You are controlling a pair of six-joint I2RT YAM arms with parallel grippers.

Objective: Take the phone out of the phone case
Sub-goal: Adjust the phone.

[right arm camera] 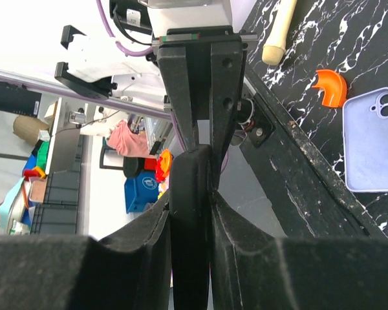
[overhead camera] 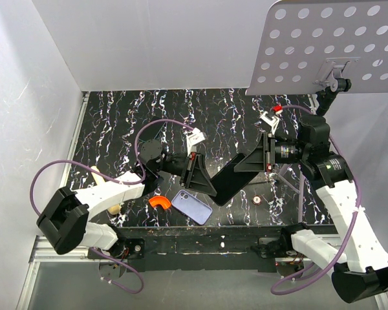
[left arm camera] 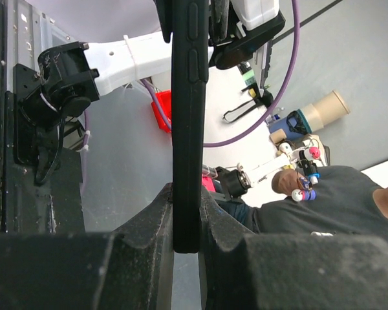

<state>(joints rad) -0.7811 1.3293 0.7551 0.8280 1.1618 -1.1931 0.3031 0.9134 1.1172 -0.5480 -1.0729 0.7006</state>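
A black phone-shaped slab [overhead camera: 227, 182] hangs tilted above the table, held by my left gripper. My left gripper [overhead camera: 213, 192] is shut on its lower end; in the left wrist view the slab [left arm camera: 186, 129] stands edge-on with raised side buttons between that gripper's [left arm camera: 186, 223] jaws. My right gripper [overhead camera: 239, 166] is closing on its upper end, which also shows in the right wrist view [right arm camera: 191, 187]. A lavender phone case [overhead camera: 192, 206] with a camera cut-out lies flat on the table near the front edge, also in the right wrist view [right arm camera: 372, 142]. I cannot tell whether the slab is a bare phone or a cased one.
An orange curved piece [overhead camera: 159, 202] lies left of the lavender case. A cream handle [overhead camera: 113, 210] lies by the left arm. A small round disc [overhead camera: 257, 200] lies under the right arm. A perforated white board [overhead camera: 336, 45] overhangs the back right. White walls close the left and back.
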